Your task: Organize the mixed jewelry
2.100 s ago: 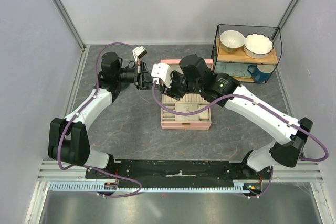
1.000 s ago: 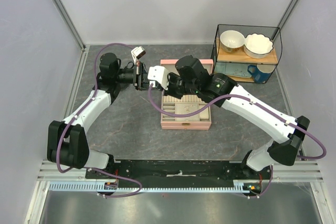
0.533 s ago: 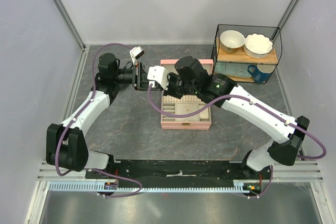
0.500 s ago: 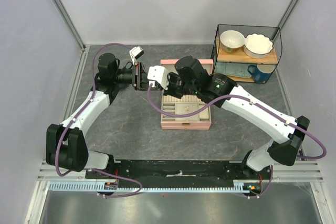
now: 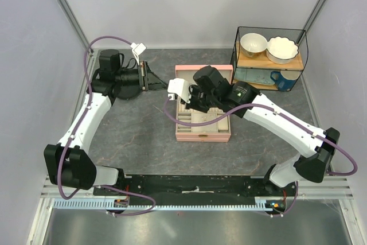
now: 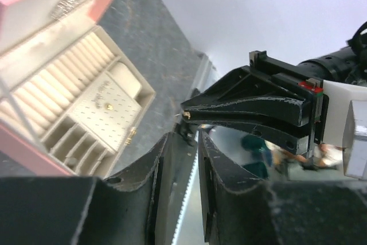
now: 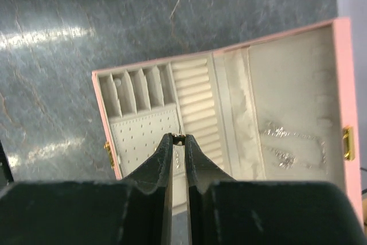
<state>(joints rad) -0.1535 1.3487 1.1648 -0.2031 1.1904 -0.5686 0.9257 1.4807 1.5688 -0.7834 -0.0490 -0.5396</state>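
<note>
A tiny gold piece (image 7: 178, 136) sits pinched at the very tips of my right gripper (image 7: 179, 140), whose fingers are closed on it with barely a slit between them. It is too small for me to say whether it is a stud or a ring, though from the left wrist view it looks like a small gold head on a thin pin. I hold it in the air above the open pink box (image 7: 287, 78), about over the line where the perforated earring pad (image 7: 143, 133) meets the ring rolls (image 7: 198, 98). One more gold speck (image 6: 109, 106) rests on that pad, and pale chains (image 7: 281, 136) lie on the lining of the lid. A row of narrow slots (image 7: 135, 87) runs beside the pad.

My left gripper (image 6: 185, 137) is off to the left of the box, apart from it, pointing toward my right one. Its fingers stand a little apart, a narrow gap with nothing in it. The black round shape under my left wrist in the top view is part of the arm itself.

The box rests in the middle of the grey table (image 5: 137, 136). In the far right corner stands a wire rack (image 5: 248, 62) with two pale bowls (image 5: 253, 44) on its upper shelf and a blue mug (image 5: 281, 78) below.
</note>
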